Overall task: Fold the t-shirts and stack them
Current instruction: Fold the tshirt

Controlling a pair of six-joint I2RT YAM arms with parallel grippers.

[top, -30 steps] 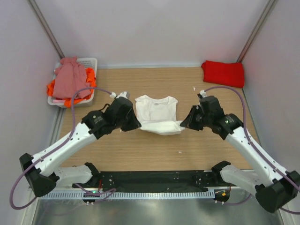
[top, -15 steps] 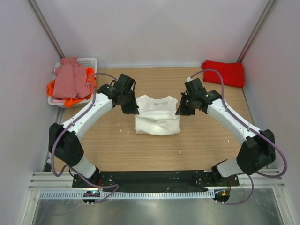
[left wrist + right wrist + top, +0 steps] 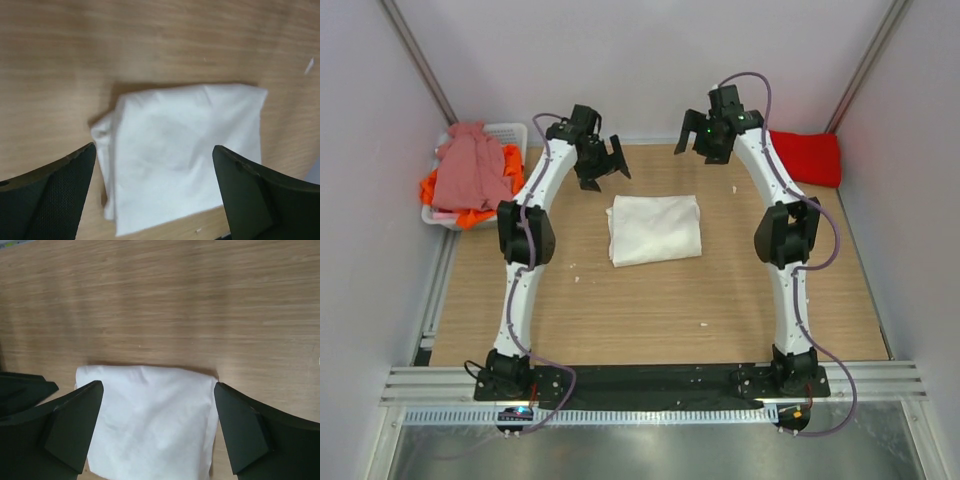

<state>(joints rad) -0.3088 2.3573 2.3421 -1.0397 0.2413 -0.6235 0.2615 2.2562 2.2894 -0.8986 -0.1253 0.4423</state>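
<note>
A white t-shirt [image 3: 653, 228] lies folded into a compact rectangle in the middle of the wooden table [image 3: 650, 310]. Both wrist views look down on the white t-shirt [image 3: 185, 160] [image 3: 150, 430]. My left gripper [image 3: 605, 172] [image 3: 154, 150] hangs open above the table beyond the shirt's far left corner, holding nothing. My right gripper [image 3: 700, 148] [image 3: 158, 385] is open and raised beyond the far right corner, also holding nothing. A red t-shirt [image 3: 807, 157] lies folded at the far right corner. A dusty pink t-shirt [image 3: 470, 165] and an orange one [image 3: 432, 187] are heaped in the basket.
A white slotted basket [image 3: 510, 132] stands at the far left corner of the table. Both arms stretch forward along either side of the white shirt. Side walls close in the table on the left and right.
Both grippers have let go of the white shirt, opened wide, and swung away to the far side. The shirt's lower half now lies folded over into a rectangle.
</note>
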